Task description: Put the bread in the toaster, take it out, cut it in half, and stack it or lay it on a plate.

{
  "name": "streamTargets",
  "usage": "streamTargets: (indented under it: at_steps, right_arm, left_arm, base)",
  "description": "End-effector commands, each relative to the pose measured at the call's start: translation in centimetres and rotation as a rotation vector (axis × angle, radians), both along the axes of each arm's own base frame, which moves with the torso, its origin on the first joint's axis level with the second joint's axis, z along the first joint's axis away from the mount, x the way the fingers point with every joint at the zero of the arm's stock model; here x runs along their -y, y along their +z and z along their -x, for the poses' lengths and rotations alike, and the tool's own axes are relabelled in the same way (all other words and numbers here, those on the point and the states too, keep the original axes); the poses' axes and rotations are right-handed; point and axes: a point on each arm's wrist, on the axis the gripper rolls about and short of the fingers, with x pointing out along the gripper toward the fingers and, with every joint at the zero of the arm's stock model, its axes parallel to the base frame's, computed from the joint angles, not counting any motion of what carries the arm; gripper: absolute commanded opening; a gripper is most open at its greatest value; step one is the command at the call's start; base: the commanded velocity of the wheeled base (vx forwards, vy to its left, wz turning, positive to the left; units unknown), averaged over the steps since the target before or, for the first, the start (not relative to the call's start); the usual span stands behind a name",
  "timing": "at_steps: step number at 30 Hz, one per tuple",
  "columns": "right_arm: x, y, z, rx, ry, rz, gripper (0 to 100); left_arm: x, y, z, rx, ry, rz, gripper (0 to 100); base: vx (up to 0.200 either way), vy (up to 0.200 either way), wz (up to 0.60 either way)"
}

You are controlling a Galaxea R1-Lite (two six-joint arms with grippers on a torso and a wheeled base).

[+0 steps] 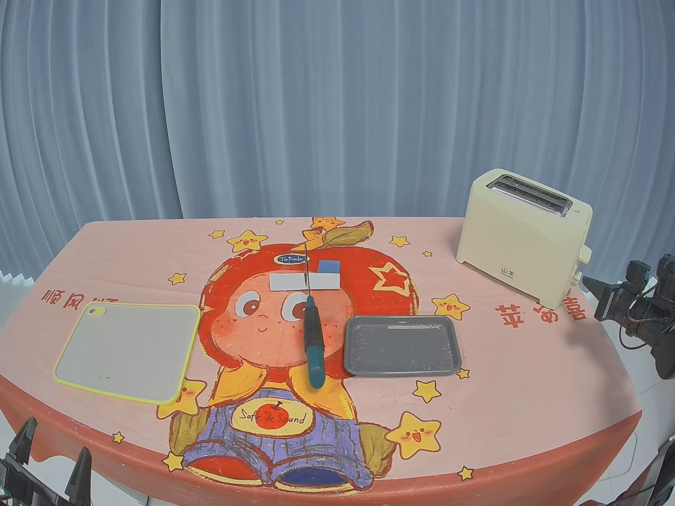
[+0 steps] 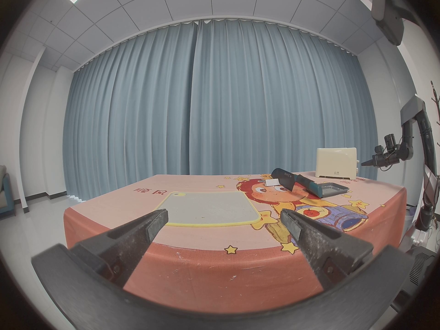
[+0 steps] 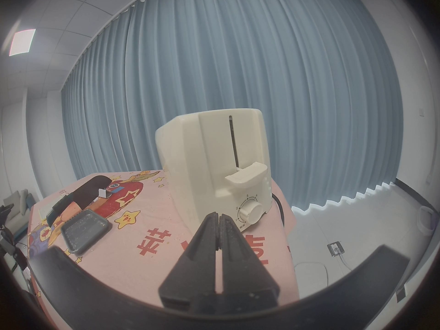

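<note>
Left hand (image 2: 223, 216) open, empty, off the near left edge of the worktop (image 1: 534, 388). Right hand (image 3: 218, 218) closed, empty, beside the lever of the toaster (image 1: 524, 233), far right. Knife (image 1: 313, 339) lies between board (image 1: 126, 349) and plate (image 1: 401, 346).

On the desk (image 1: 534, 395) we find the cutting board (image 1: 126, 351) at the near left. To its right, mid-desk, lies the knife (image 1: 314, 346), handle near and blade far, the blade on edge in a small white holder. Just right of the handle sits the plate (image 1: 402, 346), apart from it. The toaster (image 1: 524, 237) stands at the far right, behind the plate.
</note>
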Motion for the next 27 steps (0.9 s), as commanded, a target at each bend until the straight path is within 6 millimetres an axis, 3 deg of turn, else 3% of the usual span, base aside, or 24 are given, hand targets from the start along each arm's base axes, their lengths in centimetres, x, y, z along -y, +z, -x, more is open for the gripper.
streamTargets:
  at_steps: [1,27]
  right_arm:
    - [0.2,-0.8,-0.9,-0.025,0.0,-0.012,0]
    - [0.5,-0.6,-3.0,-0.014,-0.051,-0.12,0]
  left_arm:
    - [0.0,-0.5,-0.1,-0.019,0.0,0.0,100]
    - [0.0,-0.5,-0.1,-0.017,0.0,0.0,100]
  base:
    - [0.0,0.0,0.0]
    - [0.0,0.0,0.0]
